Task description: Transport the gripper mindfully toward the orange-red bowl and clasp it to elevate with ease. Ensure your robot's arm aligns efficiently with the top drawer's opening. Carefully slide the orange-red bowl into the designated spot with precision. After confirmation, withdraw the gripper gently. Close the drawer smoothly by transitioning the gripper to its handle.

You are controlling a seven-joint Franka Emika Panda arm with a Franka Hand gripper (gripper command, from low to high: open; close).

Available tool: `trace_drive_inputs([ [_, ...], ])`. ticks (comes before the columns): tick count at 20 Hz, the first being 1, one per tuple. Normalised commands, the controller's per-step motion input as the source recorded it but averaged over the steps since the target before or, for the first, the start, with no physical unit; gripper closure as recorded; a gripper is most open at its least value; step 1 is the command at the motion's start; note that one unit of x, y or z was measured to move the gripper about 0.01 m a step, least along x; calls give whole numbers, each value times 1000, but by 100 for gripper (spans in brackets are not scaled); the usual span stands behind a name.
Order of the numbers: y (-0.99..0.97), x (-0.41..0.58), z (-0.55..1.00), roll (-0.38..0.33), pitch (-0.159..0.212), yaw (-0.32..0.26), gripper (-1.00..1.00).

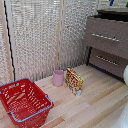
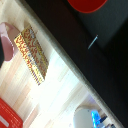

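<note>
Claw: only one blue fingertip [image 2: 96,117] shows, at the wrist view's edge, but the claw is wide open and not holding anything. The exterior view shows just a sliver of white arm [image 1: 125,75] at the frame's right edge.

Red bowl [image 2: 87,4]: seen only in the wrist view, part of its rim, sitting on or in a dark surface well away from the fingertip. It's apart from the claw, not gripped. My read is that it's already in the top drawer [image 1: 107,36], which stands pulled out in the exterior view, but the dark area is too murky to confirm.

Progress, as a judgement: pick and place look done, claw withdrawn. Left to do: reach the bar handle [image 1: 105,37] and push the drawer shut.

Count:
- bowls 1
- drawer fronts 2, handles 2
- pink cup [image 1: 58,77] 1
- patterned box [image 1: 74,80] 1, between cup and fingertip in the wrist view
- red basket [image 1: 24,101] 1, far side of the floor from the drawers
</note>
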Motion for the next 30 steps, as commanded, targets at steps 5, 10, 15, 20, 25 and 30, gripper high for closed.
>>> trace_drive_inputs([
  [5, 65, -12, 73, -316, 42, 155, -100],
  [10, 118, -86, 75, -366, 69, 106, -100],
  [15, 108, -121, -1, -375, 116, 104, -100],
  [20, 150, -52, -86, -328, 160, 142, -100],
  [25, 165, -109, -44, -300, 218, 144, -100],
  [30, 353, -48, -178, -274, 239, 97, -100],
])
